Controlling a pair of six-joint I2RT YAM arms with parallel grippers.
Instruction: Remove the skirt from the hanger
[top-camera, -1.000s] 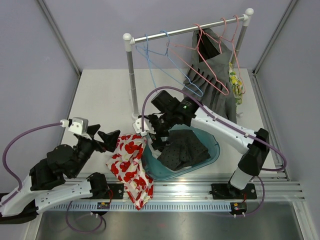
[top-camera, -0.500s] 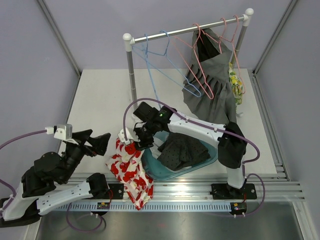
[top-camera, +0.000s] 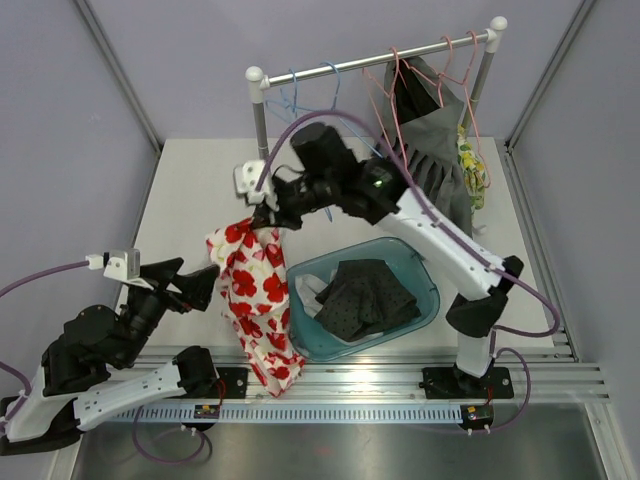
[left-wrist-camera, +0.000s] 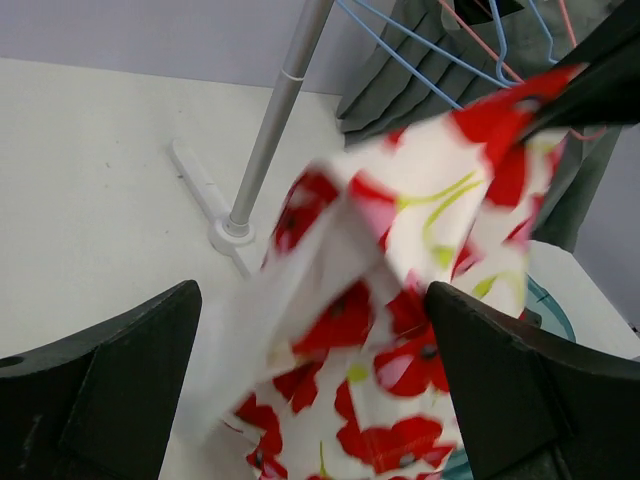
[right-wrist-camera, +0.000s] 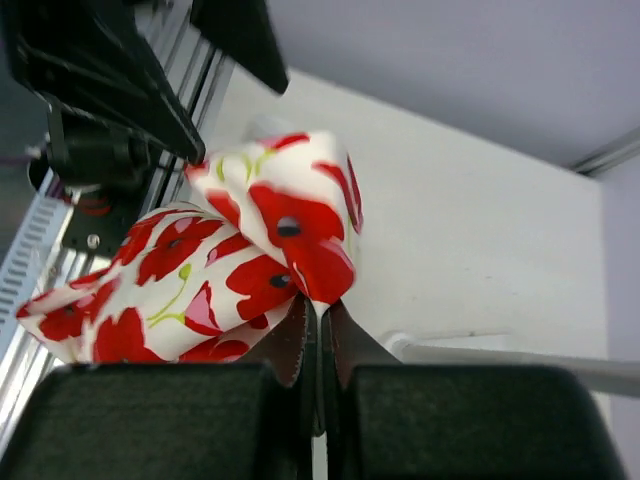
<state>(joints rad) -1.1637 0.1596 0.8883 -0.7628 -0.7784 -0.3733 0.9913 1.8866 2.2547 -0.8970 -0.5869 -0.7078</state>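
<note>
A grey pleated skirt (top-camera: 430, 170) hangs from a pink hanger (top-camera: 395, 100) at the right end of the rack's rail (top-camera: 350, 65); the left wrist view catches its pleats (left-wrist-camera: 400, 90). My right gripper (top-camera: 262, 215) is shut on a corner of a white garment with red poppies (top-camera: 255, 290), held up in front of the rack's left post. The right wrist view shows the pinched corner (right-wrist-camera: 240, 270) between the closed gripper (right-wrist-camera: 320, 310). My left gripper (top-camera: 199, 267) stands open just left of the hanging garment (left-wrist-camera: 400, 370), which fills the gap ahead of the gripper (left-wrist-camera: 310, 300), untouched.
A teal basin (top-camera: 425, 300) holding a black dotted garment (top-camera: 370, 295) sits in front of the rack. Blue hangers (top-camera: 300, 90) hang bare on the rail's left part. A yellow patterned garment (top-camera: 470, 165) hangs by the right post. The left post (left-wrist-camera: 275, 120) stands close behind the poppy garment.
My right gripper shut on the poppy garment at the basin's left rim and lifted it up and back toward the rack's left post. The left arm drew back and stayed open.
</note>
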